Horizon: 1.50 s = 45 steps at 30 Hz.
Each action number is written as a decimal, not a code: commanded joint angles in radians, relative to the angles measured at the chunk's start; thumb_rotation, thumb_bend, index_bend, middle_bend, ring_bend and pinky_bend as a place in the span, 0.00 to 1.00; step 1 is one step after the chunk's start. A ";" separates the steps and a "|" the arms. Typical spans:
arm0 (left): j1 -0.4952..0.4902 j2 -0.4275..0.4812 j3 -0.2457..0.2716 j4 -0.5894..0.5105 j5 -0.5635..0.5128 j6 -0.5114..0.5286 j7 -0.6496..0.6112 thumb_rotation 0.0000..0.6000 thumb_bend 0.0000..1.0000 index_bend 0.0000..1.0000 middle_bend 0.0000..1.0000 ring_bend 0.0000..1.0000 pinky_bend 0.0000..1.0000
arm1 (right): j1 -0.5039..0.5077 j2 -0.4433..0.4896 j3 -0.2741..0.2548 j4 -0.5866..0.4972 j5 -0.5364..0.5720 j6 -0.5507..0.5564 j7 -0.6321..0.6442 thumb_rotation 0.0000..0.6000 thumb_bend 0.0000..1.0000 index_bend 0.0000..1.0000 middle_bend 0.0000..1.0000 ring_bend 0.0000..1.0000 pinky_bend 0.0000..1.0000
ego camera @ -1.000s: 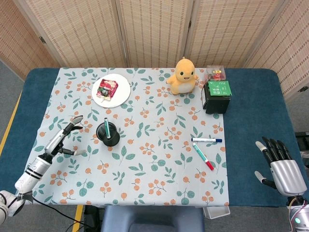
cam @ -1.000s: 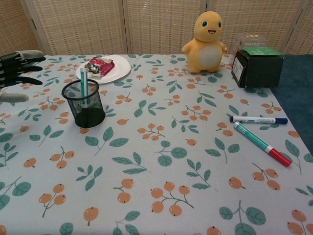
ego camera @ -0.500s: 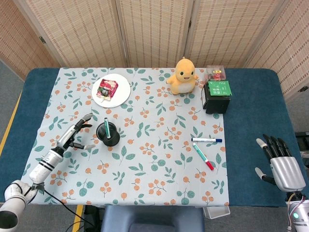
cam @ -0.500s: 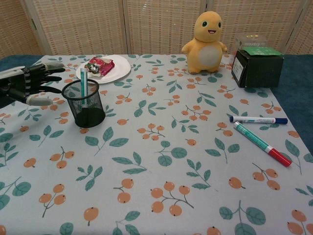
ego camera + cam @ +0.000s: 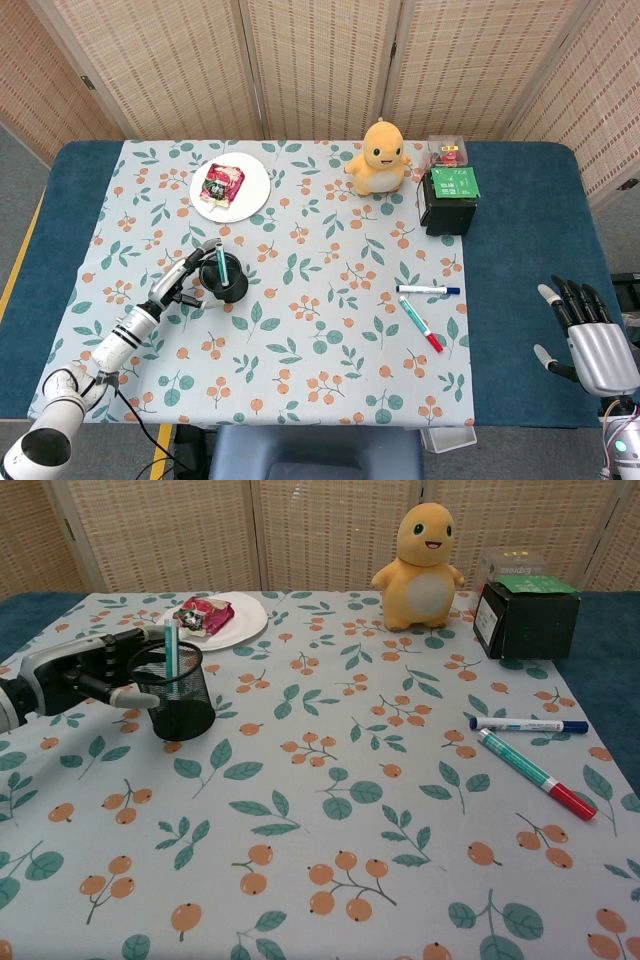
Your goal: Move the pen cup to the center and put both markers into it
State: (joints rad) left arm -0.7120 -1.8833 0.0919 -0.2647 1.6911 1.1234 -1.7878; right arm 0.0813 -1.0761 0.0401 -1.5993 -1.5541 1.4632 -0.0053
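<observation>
On floral cloth (image 5: 330, 810) we wrap our empty, spread left hand (image 5: 105, 675) around the light, stiff mesh pen cup's (image 5: 180, 695) wall just ahead, low down.

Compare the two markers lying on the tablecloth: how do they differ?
The blue-capped marker has a white barrel and lies almost straight across the table; the red-capped marker has a green barrel and lies diagonally. The blue-capped marker lies farther from the robot, and the red-capped marker looks longer. Both lie flat on the floral tablecloth, outside the pen cup.
</observation>
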 commanded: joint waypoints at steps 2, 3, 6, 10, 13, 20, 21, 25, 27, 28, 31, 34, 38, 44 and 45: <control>-0.021 -0.016 0.005 0.012 -0.001 -0.020 -0.010 1.00 0.05 0.00 0.00 0.00 0.19 | -0.004 0.005 0.001 0.002 0.002 0.007 0.010 1.00 0.26 0.07 0.00 0.00 0.00; -0.025 -0.020 0.006 0.015 -0.002 -0.023 -0.010 1.00 0.05 0.00 0.00 0.00 0.19 | -0.005 0.006 0.001 0.003 0.003 0.010 0.012 1.00 0.26 0.07 0.00 0.00 0.00; -0.035 -0.032 0.006 0.023 -0.006 -0.030 -0.010 1.00 0.05 0.00 0.00 0.00 0.19 | -0.009 0.008 0.004 0.005 0.006 0.019 0.019 1.00 0.26 0.07 0.00 0.00 0.00; -0.044 -0.046 0.011 0.028 -0.008 -0.040 -0.013 1.00 0.05 0.00 0.00 0.00 0.19 | -0.011 0.010 0.007 0.009 0.010 0.023 0.029 1.00 0.26 0.07 0.00 0.00 0.00; -0.049 -0.056 0.014 0.032 -0.009 -0.045 -0.011 1.00 0.05 0.00 0.00 0.00 0.19 | -0.011 0.012 0.007 0.012 0.010 0.024 0.035 1.00 0.26 0.07 0.00 0.00 0.00; -0.057 -0.078 0.019 0.040 -0.011 -0.046 0.003 1.00 0.05 0.00 0.16 0.06 0.21 | -0.018 0.013 0.011 0.017 0.013 0.040 0.044 1.00 0.26 0.07 0.00 0.00 0.00; -0.057 -0.081 0.019 0.040 -0.012 -0.047 0.003 1.00 0.05 0.00 0.20 0.09 0.23 | -0.019 0.013 0.012 0.018 0.013 0.042 0.044 1.00 0.26 0.07 0.00 0.00 0.00; -0.054 -0.098 0.001 0.043 -0.035 -0.047 0.021 1.00 0.05 0.12 0.36 0.23 0.34 | -0.020 0.013 0.010 0.019 0.007 0.046 0.048 1.00 0.26 0.07 0.00 0.00 0.00; -0.051 -0.104 -0.009 0.041 -0.045 -0.039 0.029 1.00 0.05 0.19 0.43 0.30 0.39 | -0.021 0.012 0.010 0.021 0.007 0.048 0.049 1.00 0.26 0.07 0.00 0.00 0.00; -0.050 -0.105 -0.011 0.041 -0.048 -0.036 0.033 1.00 0.05 0.23 0.47 0.34 0.42 | -0.021 0.012 0.010 0.021 0.006 0.048 0.049 1.00 0.26 0.07 0.00 0.00 0.00; -0.048 -0.108 -0.021 0.038 -0.059 -0.029 0.045 1.00 0.05 0.31 0.55 0.41 0.48 | -0.023 0.012 0.009 0.021 0.002 0.054 0.050 1.00 0.26 0.07 0.00 0.00 0.00; -0.047 -0.104 -0.027 0.031 -0.066 -0.023 0.056 1.00 0.05 0.34 0.58 0.44 0.50 | -0.025 0.012 0.008 0.021 -0.004 0.060 0.052 1.00 0.26 0.07 0.00 0.00 0.00; -0.042 -0.089 -0.031 0.019 -0.071 -0.003 0.079 1.00 0.05 0.35 0.58 0.44 0.51 | -0.024 0.012 0.007 0.022 -0.007 0.060 0.054 1.00 0.26 0.07 0.00 0.00 0.00; -0.038 -0.048 -0.045 -0.036 -0.079 0.053 0.128 1.00 0.05 0.34 0.58 0.44 0.51 | -0.020 0.016 0.003 0.024 -0.019 0.057 0.065 1.00 0.26 0.07 0.00 0.00 0.00; -0.039 -0.042 -0.047 -0.048 -0.079 0.061 0.139 1.00 0.05 0.34 0.58 0.44 0.51 | -0.020 0.017 0.003 0.024 -0.021 0.057 0.068 1.00 0.26 0.07 0.00 0.00 0.00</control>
State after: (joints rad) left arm -0.7505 -1.9373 0.0490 -0.2956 1.6136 1.1706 -1.6655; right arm 0.0614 -1.0602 0.0434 -1.5756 -1.5739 1.5201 0.0616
